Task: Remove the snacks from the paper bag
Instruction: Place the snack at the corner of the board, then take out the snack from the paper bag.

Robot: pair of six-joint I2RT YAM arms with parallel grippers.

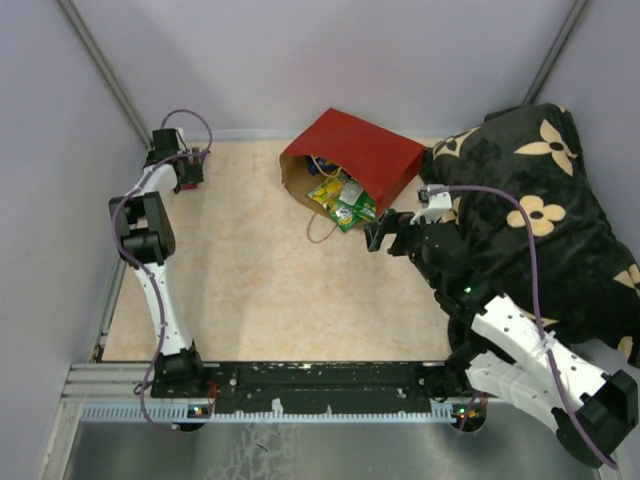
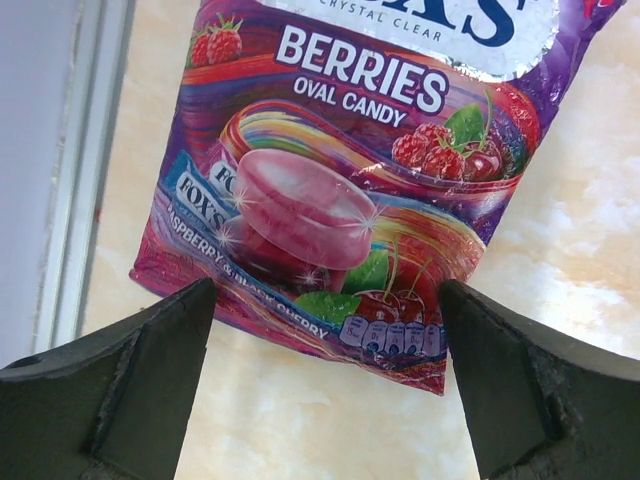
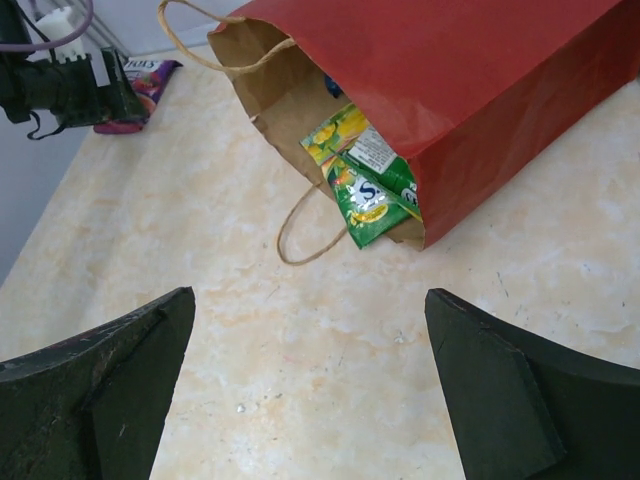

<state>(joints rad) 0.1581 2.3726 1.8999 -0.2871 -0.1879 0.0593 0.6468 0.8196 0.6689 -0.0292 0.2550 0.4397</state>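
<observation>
Pale beige, marbled tabletop (image 1: pixel 260 290), with a black mounting strip (image 1: pixel 320 376) along the near edge. Far middle: red paper bag (image 1: pixel 365 150) lying on its side, brown-lined mouth open toward the near left. In that mouth, green candy packet (image 3: pixel 375 200) partly out, beside a yellow-green packet (image 3: pixel 338 130) deeper inside. Far left corner: purple candy packet (image 2: pixel 350 180) flat on the surface, well apart from the bag. Right side: black flowered cushion (image 1: pixel 560 200) draped over the far right corner, just beside the bag.

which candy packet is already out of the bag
The purple Fox's berries packet: it lies flat on the table at the far left, while the green packets sit in the mouth of the red paper bag.
</observation>
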